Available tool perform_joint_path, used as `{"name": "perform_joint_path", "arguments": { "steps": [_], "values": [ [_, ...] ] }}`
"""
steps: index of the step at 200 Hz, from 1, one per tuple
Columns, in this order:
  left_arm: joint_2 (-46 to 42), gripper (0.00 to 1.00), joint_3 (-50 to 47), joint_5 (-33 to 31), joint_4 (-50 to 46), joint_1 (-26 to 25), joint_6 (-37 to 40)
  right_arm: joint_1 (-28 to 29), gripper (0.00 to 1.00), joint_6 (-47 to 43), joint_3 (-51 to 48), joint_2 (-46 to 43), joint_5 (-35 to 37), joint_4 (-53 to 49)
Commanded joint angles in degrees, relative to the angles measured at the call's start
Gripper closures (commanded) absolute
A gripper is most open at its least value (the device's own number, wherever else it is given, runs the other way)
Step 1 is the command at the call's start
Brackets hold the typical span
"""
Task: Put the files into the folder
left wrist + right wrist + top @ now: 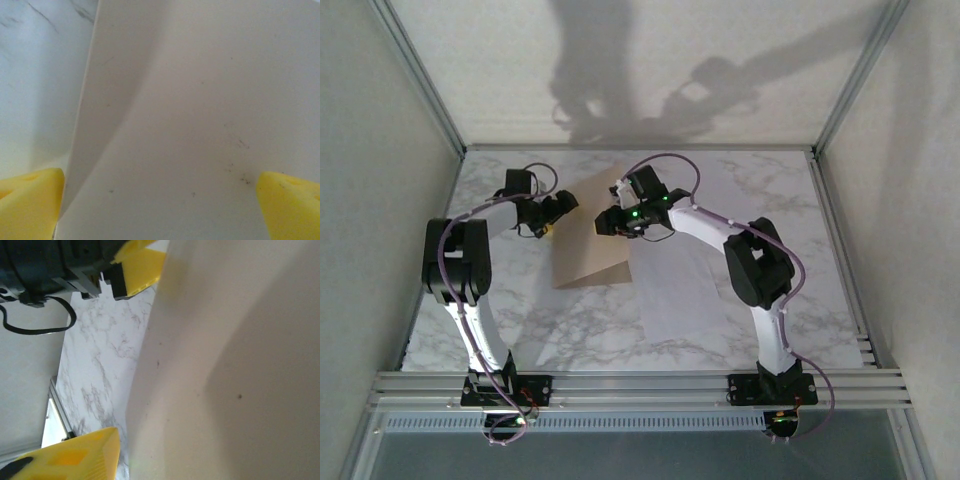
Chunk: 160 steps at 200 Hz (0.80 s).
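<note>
We read no text, label, brand, number or sign anywhere in these views. The folder [590, 258] at the table's centre shows plain tan card, the files [685, 295] toward its 4 o'clock are unmarked white, and the table [770, 190] carries only its grey veining. Any print on the arms is too small to make out.

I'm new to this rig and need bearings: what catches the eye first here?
A flat tan-brown cardboard folder sits centrally on the white-grey marble table, one cover apparently lifted. The left end effector is at its left edge, the right end effector over its right part. A thin white paper sheet lies flat just right of it.
</note>
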Motion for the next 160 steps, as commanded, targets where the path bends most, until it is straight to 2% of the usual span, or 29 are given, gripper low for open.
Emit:
{"name": "perform_joint_path", "arguments": {
  "steps": [1, 21, 56, 94, 123, 160],
  "values": [
    [-2.7, 0.03, -1.2, 2.5, 0.9, -1.3, -1.1, 0.7, 0.43, -1.6, -2.9, -4.5, 0.7, 1.3],
    [-3.5, 0.03, -2.5, 3.7, 2.2, -2.1, -1.6, 0.6, 0.36, -1.6, -4.8, -6.7, 0.6, 2.0],
    [-4.4, 0.03, -4.1, 5.1, 4.1, -4.2, -2.1, 0.2, 0.34, -0.6, -6.5, -9.5, 0.4, 2.9],
    [-7.5, 0.00, -5.3, 2.6, 4.2, -6.0, -1.5, 0.2, 0.28, 4.3, -13.6, -15.4, 1.5, 12.4],
    [-10.4, 0.01, -4.6, -1.3, 1.7, -5.9, 1.1, 0.2, 0.27, 5.5, -12.9, -16.0, 0.4, 12.0],
    [-17.8, 0.01, -5.4, -12.1, -1.3, -6.1, 5.2, 0.2, 0.25, 7.5, -13.1, -16.6, -0.8, 15.1]
  ]
}}
